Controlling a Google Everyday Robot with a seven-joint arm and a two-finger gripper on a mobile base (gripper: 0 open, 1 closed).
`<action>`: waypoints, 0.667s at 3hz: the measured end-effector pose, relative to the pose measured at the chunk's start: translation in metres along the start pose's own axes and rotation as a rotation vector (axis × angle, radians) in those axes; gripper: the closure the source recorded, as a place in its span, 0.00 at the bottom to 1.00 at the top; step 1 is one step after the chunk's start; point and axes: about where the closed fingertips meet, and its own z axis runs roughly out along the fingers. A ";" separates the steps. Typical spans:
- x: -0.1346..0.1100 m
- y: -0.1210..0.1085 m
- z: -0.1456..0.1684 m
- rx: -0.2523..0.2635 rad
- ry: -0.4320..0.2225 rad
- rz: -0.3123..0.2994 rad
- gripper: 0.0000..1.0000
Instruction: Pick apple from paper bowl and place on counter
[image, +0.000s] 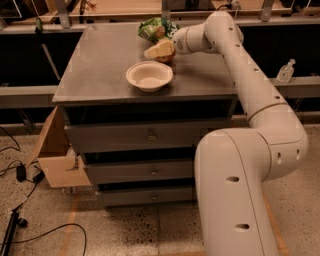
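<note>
The white paper bowl (149, 76) stands empty on the grey counter (100, 60), near its front middle. My gripper (161, 51) is just behind the bowl's far right rim, low over the counter. Its pale fingers (156, 50) are open above the red apple (168, 57). Most of the apple is hidden; only its lower right side shows. I cannot tell whether the apple touches the counter.
A green snack bag (156, 28) lies at the counter's back edge, right behind the gripper. My arm (250, 85) reaches in from the right, over the counter's right edge. A cardboard box (57, 155) sits on the floor at the left, with cables (20, 175) beside it.
</note>
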 end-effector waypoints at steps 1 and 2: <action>-0.028 -0.006 -0.011 0.039 -0.061 -0.043 0.00; -0.039 -0.019 -0.039 0.076 -0.099 -0.039 0.00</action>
